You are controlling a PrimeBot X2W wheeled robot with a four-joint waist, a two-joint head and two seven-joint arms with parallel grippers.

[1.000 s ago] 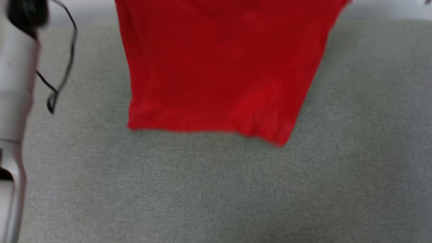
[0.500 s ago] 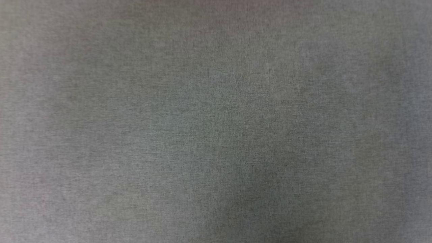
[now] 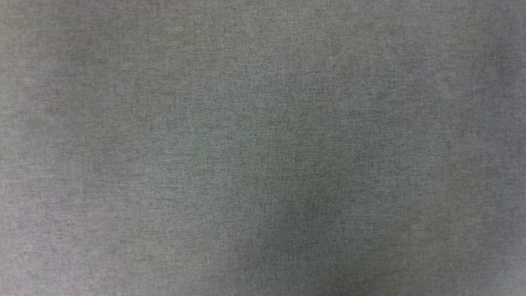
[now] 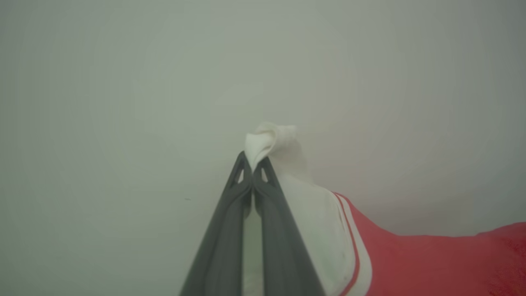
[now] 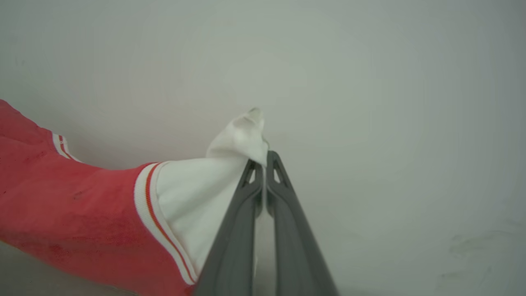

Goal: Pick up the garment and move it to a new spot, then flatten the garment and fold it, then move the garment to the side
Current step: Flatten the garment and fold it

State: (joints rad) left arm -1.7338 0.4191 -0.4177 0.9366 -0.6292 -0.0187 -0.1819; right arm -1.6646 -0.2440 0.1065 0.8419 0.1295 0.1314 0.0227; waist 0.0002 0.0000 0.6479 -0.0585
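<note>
One red garment (image 4: 431, 263) appears to be held clear of the bench by its two white sleeves, one sleeve to each claw.

In the left wrist view, the left claw (image 4: 253, 161) rises from six o'clock to the centre. Its two dark fingers are pressed together on the bunched tip of a white sleeve (image 4: 312, 218). From there the cloth falls away toward four o'clock, past a striped seam (image 4: 354, 246), into the red body.

In the right wrist view, the right claw (image 5: 263, 158) is likewise clamped tight on the tip of the other white sleeve (image 5: 197, 193). The red body runs off toward eight o'clock. A further strip of red-and-white trim (image 5: 59, 144) is seen at ten o'clock; which edge it belongs to cannot be told. A plain pale backdrop is seen behind both claws.

The grip at both sleeve tips is judged to be chosen so that the garment hangs spread between the arms, ready to be carried to a new spot and laid flat. In the head view, the grey cloth-covered bench (image 3: 263, 148) is seen, with a soft shadow toward six o'clock.

Counted: one garment, two sleeves, two claws, four fingers, one bench.
</note>
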